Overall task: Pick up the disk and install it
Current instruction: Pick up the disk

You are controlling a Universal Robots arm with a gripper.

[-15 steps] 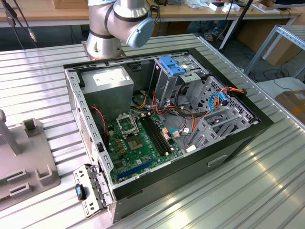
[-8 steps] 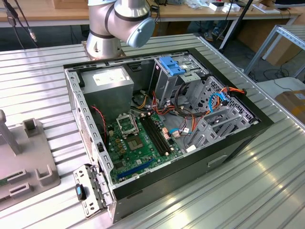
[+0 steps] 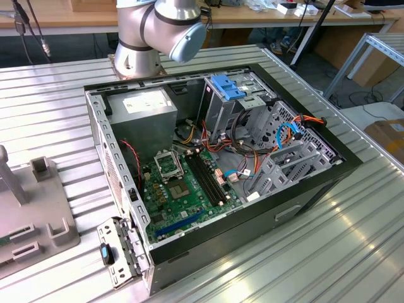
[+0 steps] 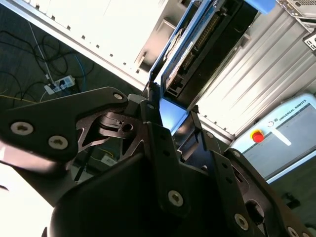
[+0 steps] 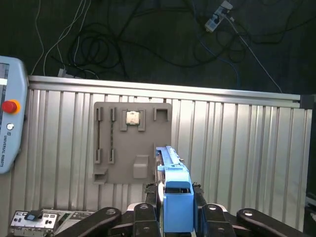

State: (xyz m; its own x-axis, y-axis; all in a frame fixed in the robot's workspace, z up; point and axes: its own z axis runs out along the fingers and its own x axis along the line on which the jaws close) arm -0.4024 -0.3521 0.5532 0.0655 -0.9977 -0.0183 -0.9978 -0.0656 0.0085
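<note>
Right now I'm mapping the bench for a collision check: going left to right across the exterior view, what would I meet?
Grey fixture plate → green motherboard → metal drive cage → brown box at the picture's edge.

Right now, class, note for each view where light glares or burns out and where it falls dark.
Exterior view: glare streaks the ribbed table. Second wrist view: the table burns out white behind the dark pincer. First wrist view: even light on the disk, dark floor.
</note>
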